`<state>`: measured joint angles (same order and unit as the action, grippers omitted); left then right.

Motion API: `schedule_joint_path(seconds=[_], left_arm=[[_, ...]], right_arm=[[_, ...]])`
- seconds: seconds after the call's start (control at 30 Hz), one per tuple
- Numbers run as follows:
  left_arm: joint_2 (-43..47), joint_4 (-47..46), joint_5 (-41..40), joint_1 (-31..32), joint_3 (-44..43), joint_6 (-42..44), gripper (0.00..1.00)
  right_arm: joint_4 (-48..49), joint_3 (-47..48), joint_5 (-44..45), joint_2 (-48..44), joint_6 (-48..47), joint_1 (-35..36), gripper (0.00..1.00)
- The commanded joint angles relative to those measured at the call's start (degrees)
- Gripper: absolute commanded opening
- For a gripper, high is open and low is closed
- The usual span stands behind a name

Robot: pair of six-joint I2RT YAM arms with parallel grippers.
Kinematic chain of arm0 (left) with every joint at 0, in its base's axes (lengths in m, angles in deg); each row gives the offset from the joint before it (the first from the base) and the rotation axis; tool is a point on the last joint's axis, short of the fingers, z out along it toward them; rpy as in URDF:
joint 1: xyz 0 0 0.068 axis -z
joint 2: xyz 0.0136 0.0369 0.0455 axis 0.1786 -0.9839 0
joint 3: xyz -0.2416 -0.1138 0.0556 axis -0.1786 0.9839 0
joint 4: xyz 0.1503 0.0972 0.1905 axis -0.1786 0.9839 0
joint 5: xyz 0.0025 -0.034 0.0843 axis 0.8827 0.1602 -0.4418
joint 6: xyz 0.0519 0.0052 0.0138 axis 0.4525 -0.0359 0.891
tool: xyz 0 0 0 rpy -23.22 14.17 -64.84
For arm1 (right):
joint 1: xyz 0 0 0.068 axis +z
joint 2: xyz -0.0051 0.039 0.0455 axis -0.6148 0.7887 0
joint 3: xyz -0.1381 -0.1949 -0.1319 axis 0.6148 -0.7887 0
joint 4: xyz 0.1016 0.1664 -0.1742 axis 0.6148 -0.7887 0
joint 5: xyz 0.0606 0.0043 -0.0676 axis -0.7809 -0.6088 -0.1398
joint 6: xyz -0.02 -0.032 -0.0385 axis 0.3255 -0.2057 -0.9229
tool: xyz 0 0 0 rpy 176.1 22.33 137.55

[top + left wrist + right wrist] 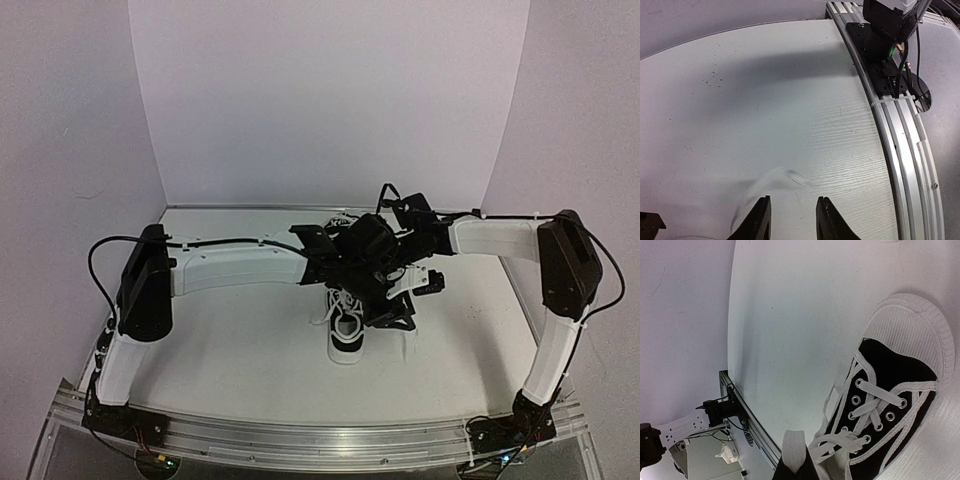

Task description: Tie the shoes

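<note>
One black shoe (347,335) with a white sole lies mid-table, its toe toward the far edge. Both wrists crowd together just above it in the top view. In the right wrist view the same shoe (890,405) shows its eyelets and crossed white laces. My right gripper (795,467) is shut on a flat white lace end (795,447) that sticks out past its tips. My left gripper (793,200) is open over bare table, with nothing between its fingers. A blurred white lace (775,177) hangs just beyond the left fingertips.
The white table (765,100) ends at an aluminium rail (900,150) along the near edge. The right arm's base (885,30) and the left arm's base (720,410) are bolted there. Pale backdrop walls (330,100) enclose the far side.
</note>
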<state>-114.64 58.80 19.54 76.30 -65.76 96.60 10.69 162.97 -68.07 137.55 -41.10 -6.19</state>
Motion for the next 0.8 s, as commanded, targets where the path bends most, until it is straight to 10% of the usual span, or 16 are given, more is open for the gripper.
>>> schedule_joint_path(seconds=[0.0, 0.77], left_arm=[[1.5, -4.5, -0.2, -0.8, -0.6, -2.6, 0.40], [38.3, -25.6, -14.0, -18.1, 47.7, -31.3, 0.65]], right_arm=[[-0.1, 2.3, -2.4, 1.1, -2.1, -0.1, 0.00], [-3.2, 9.2, -2.8, 8.3, -1.5, 6.2, 0.16]])
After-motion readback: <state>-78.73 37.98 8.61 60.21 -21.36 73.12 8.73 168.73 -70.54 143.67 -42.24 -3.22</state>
